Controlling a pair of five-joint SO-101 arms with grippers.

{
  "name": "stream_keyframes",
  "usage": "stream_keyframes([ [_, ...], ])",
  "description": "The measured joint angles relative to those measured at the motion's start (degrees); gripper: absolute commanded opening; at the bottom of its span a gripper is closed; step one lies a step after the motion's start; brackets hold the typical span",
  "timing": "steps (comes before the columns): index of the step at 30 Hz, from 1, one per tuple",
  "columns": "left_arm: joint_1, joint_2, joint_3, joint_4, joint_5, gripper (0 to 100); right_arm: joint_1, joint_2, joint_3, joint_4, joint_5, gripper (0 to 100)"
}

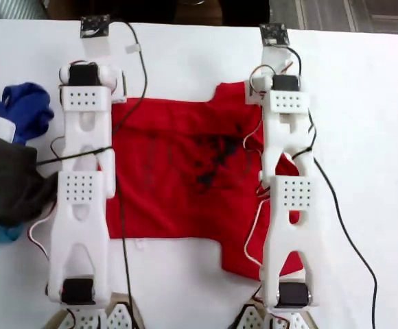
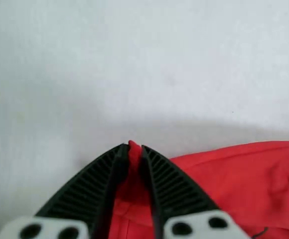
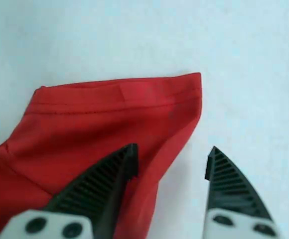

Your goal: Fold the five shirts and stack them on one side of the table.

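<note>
Arms flank a red shirt [image 1: 171, 178] that lies spread flat on the white table [image 1: 364, 82] in the high view. The left arm [image 1: 82, 199] runs along the shirt's left edge, and the right arm [image 1: 288, 199] lies over its right edge and sleeve. On the far side of the left arm from the red shirt sits a heap of clothes [image 1: 7, 178] in blue, white, dark grey and teal.

In the left wrist view, the left gripper [image 2: 133, 147] is pinched together on a small fold at the edge of the red shirt [image 2: 244, 174], with bare table [image 2: 144, 59] beyond.

In the right wrist view, the right gripper [image 3: 173, 149] is spread apart. One finger is over the sleeve of the red shirt [image 3: 109, 114], and the other is over the table [image 3: 244, 50] just beside the sleeve's edge.
</note>
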Motion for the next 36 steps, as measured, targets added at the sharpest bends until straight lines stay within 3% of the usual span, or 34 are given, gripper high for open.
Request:
stream_keyframes([
  [6,0.0,0.0,0.0,0.0,0.0,3,0.0,5.89,-5.36,0.88,0.0,20.4],
  [10,0.0,0.0,0.0,0.0,0.0,3,0.09,6.33,-5.54,-1.41,0.0,0.3],
  [17,0.0,0.0,0.0,0.0,0.0,3,1.05,6.51,-7.12,-3.69,6.68,1.9],
  [28,0.0,0.0,0.0,0.0,0.0,3,3.96,1.49,-19.08,10.2,8.53,2.0],
  [36,0.0,-3.16,0.0,0.53,0.0,3,3.96,-8.09,-19.69,18.55,8.62,2.0],
])
